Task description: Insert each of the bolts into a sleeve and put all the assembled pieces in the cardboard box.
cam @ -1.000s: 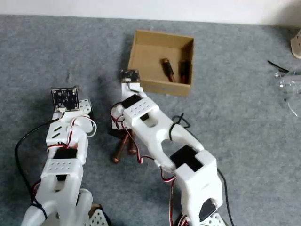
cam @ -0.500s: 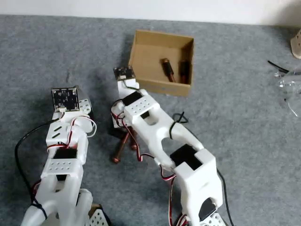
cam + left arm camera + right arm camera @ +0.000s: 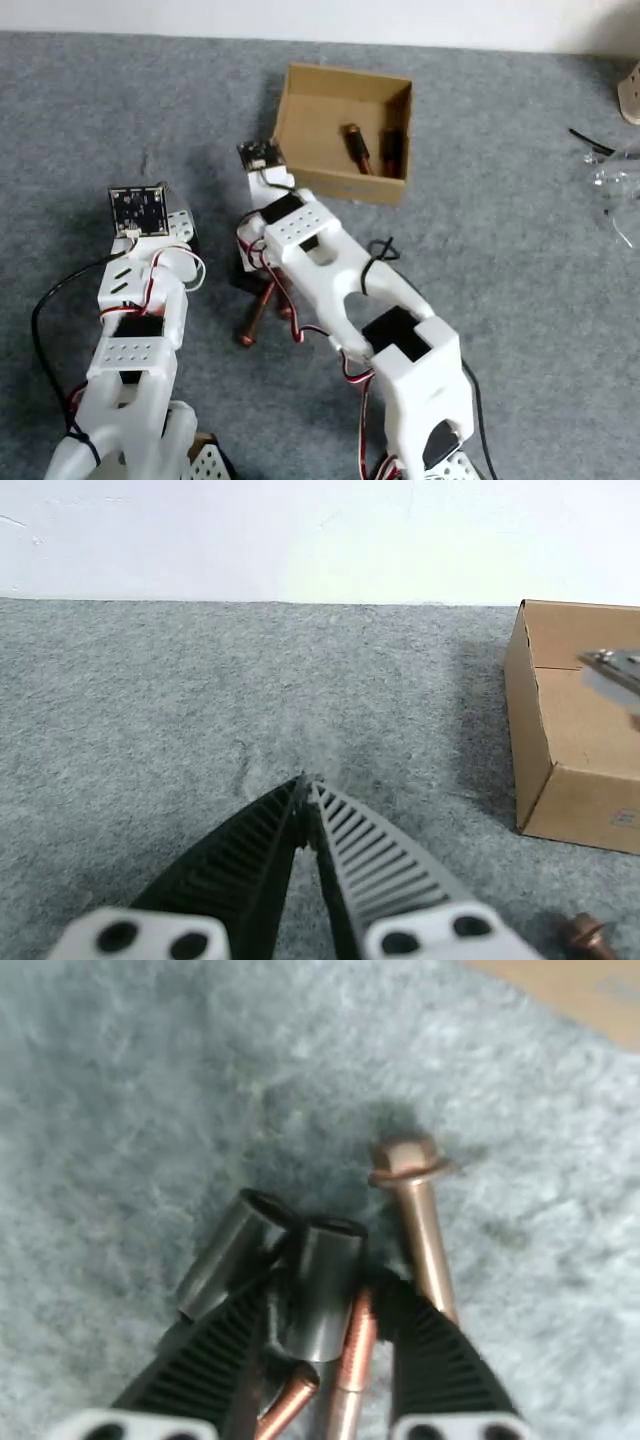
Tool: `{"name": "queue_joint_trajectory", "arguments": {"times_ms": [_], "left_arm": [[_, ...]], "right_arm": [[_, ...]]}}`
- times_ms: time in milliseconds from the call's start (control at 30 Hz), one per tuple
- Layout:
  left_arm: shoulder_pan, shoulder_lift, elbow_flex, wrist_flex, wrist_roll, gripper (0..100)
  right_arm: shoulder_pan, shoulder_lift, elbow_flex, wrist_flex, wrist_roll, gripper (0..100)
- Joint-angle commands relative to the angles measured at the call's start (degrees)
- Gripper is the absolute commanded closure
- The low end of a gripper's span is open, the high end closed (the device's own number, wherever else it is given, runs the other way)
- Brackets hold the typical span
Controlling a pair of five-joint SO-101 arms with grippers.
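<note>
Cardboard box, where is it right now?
In the high view the cardboard box sits at the far middle of the table, just beyond the right arm.

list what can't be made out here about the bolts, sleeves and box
- High view: the white right arm covers most of the copper bolts.
- Right wrist view: dark metal sleeves and the right gripper hide parts of the bolts; count unclear.
- Left wrist view: the brown cardboard box is cut by the edge; its wall hides the inside.
- High view: pieces in the box too small to judge.

Robot lab tabletop, grey felt (image 3: pixel 520 300), white wall (image 3: pixel 300 530)
</note>
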State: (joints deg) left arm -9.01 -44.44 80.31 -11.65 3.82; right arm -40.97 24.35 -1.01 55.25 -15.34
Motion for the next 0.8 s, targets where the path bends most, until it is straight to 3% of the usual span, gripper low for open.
{"name": "queue_joint_trajectory", "arguments": {"times_ms": [0,400,767], "left_arm": [[0.3,0.0,-2.9,-0.7,0.4,99],[0.3,0.0,-2.9,-0.7,0.4,99],[0.3,0.0,-2.9,-0.9,0.4,99]], "right_arm": [[1.3,-0.6,-2.5,0.5,0.8,98.8],[1.4,-0.8,-2.6,1.2,0.8,99.5],[7.3,-8.7,-4.4,5.4,0.8,99.5]]}}
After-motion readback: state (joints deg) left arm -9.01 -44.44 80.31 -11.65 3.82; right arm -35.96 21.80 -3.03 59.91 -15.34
